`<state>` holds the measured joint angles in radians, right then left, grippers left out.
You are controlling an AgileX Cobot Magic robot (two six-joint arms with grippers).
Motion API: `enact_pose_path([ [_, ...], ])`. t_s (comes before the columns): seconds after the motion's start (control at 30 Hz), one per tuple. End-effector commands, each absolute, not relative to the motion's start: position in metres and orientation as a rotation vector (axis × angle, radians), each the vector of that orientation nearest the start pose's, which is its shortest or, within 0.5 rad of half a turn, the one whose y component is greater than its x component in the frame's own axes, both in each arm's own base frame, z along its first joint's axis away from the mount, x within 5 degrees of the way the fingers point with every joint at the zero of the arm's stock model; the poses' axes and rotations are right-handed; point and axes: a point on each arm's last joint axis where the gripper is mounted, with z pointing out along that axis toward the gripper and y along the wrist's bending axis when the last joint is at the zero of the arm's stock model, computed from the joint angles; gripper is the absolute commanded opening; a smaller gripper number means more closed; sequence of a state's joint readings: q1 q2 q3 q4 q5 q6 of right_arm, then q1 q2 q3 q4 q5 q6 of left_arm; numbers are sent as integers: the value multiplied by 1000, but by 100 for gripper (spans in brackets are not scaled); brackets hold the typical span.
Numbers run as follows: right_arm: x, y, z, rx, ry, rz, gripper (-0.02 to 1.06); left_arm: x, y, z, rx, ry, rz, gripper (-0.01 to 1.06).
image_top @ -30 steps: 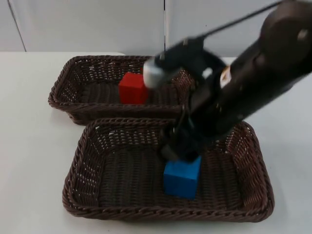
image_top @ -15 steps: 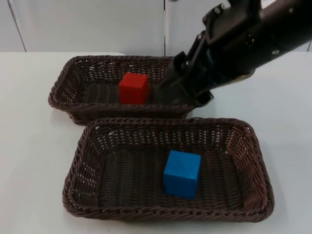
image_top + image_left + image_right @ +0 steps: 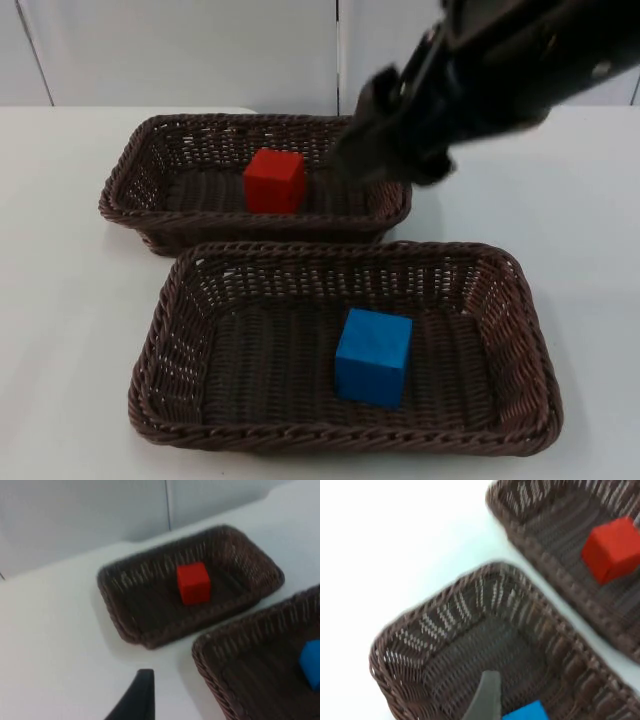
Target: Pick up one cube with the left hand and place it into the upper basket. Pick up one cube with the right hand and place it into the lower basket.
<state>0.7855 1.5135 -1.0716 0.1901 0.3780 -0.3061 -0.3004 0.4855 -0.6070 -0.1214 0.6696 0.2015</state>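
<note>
A red cube (image 3: 274, 180) rests inside the upper wicker basket (image 3: 130, 185); the left wrist view also shows the red cube (image 3: 193, 583) in the upper basket (image 3: 120, 625). A blue cube (image 3: 373, 356) lies free in the lower basket (image 3: 170, 330), right of its middle. My right gripper (image 3: 355, 160) hangs raised over the right end of the upper basket, blurred by motion, well clear of the blue cube. In the right wrist view the lower basket (image 3: 425, 630) lies below with the blue cube (image 3: 527, 712). My left gripper (image 3: 137, 700) waits above bare table left of the baskets.
The two brown baskets stand close together, one behind the other, on the white table (image 3: 60, 300). The right arm (image 3: 510, 70) crosses the upper right of the scene and hides the upper basket's right rim. A grey partition wall (image 3: 180, 50) closes the back.
The right arm has lifted out of the lower basket and swung up and back toward the upper right, leaving the blue cube lying there. Neither cube has shifted since.
</note>
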Motion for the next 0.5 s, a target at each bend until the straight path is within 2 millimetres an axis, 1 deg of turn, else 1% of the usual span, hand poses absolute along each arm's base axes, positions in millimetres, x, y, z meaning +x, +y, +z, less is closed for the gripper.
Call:
enact_pose_path([
  [0.0, 223, 235, 297, -1050, 2034, 433, 74, 75, -29, 325, 462, 1932, -169, 99],
  [0.03, 220, 232, 304, -1044, 2022, 439, 74, 70, -27, 327, 460, 1913, -164, 99],
  [0.07, 220, 232, 304, -1044, 2022, 439, 74, 70, -27, 327, 460, 1913, -164, 99],
  [0.13, 213, 225, 316, -1040, 2002, 448, 74, 62, -25, 328, 459, 1894, -163, 99],
  [0.23, 201, 214, 328, -1029, 1972, 458, 74, 52, -22, 327, 449, 1894, -174, 99],
  [0.27, 201, 214, 328, -1029, 1972, 458, 74, 52, -22, 327, 449, 1894, -174, 99],
  [0.43, 177, 190, 339, -1002, 1916, 472, 74, 37, -17, 324, 407, 1907, -209, 99],
  [0.47, 177, 190, 339, -1002, 1916, 472, 74, 37, -17, 324, 407, 1907, -209, 99],
])
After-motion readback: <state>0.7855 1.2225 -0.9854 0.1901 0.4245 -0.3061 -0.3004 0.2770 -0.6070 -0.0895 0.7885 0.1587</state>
